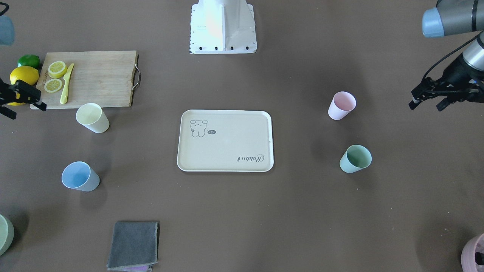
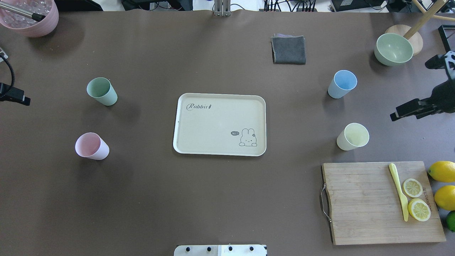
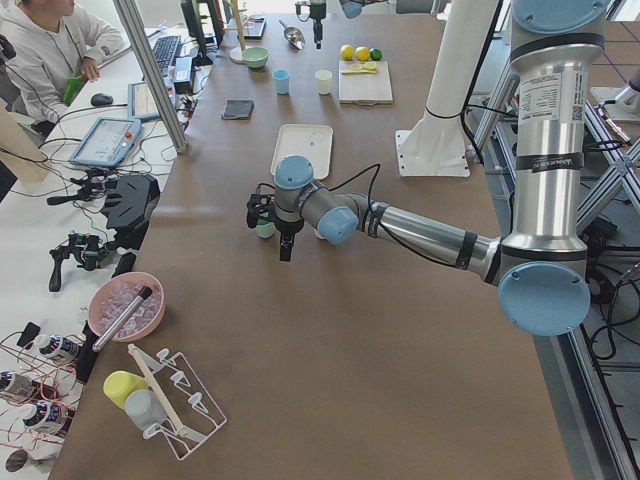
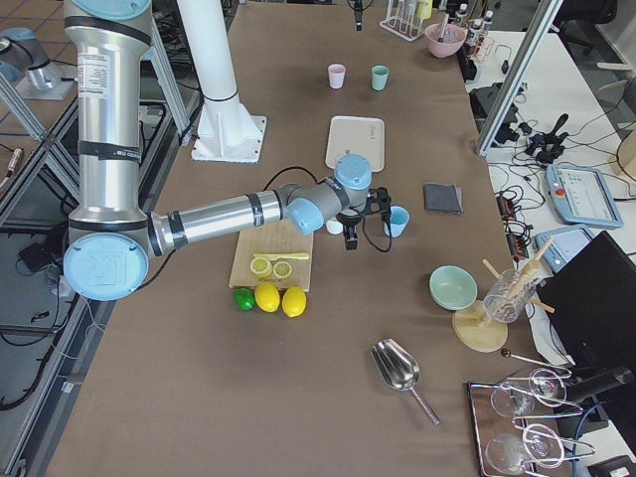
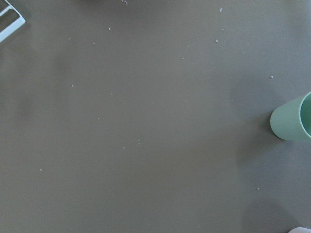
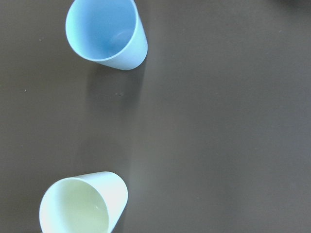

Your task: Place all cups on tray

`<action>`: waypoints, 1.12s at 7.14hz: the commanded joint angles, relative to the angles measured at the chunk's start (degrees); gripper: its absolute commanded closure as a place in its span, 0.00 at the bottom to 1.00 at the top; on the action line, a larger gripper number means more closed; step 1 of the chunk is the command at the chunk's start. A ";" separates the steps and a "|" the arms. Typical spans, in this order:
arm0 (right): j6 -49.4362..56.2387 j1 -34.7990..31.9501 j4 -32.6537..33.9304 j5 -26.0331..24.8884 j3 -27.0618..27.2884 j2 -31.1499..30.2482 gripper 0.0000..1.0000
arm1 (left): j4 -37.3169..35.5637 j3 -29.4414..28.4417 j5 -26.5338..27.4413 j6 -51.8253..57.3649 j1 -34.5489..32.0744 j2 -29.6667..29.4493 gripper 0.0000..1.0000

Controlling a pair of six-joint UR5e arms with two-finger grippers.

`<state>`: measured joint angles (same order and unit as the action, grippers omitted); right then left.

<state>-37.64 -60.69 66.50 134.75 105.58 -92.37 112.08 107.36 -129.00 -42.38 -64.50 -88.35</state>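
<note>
The cream tray [image 1: 234, 151] [image 2: 213, 124] lies empty at the table's middle. The yellow cup [image 1: 92, 118] [image 2: 352, 136] [image 6: 82, 204] and the blue cup [image 1: 80, 176] [image 2: 342, 84] [image 6: 107, 34] stand upright on my right side. The pink cup [image 1: 342, 105] [image 2: 91, 146] and the mint green cup [image 1: 355, 158] [image 2: 102, 91] [image 5: 294, 124] stand upright on my left side. My left gripper [image 1: 426, 105] hovers open and empty beyond the pink cup, near the table's end. My right gripper [image 1: 25, 109] [image 2: 408, 110] hovers open and empty beyond the yellow cup.
A wooden cutting board [image 2: 359, 202] with lemon slices and a yellow knife lies at my near right, whole lemons beside it. A grey cloth [image 2: 288, 49], a green bowl [image 2: 392, 49] and a pink pot [image 2: 30, 16] sit along the far side.
</note>
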 commanded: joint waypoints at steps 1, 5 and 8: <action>-7.52 7.15 -1.73 -3.60 -0.37 2.45 0.08 | 0.15 0.31 3.04 -3.14 3.41 -1.64 0.03; -7.45 11.29 -1.82 -6.06 -3.79 3.59 1.00 | 0.15 0.30 3.14 -7.78 5.78 -2.88 0.03; -7.71 11.91 -0.94 -5.20 -3.80 8.07 1.00 | 0.15 0.39 5.25 -11.23 13.58 -3.41 0.05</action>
<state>-45.21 -48.98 65.16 129.26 101.86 -86.32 112.24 107.75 -124.50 -52.97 -54.40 -91.74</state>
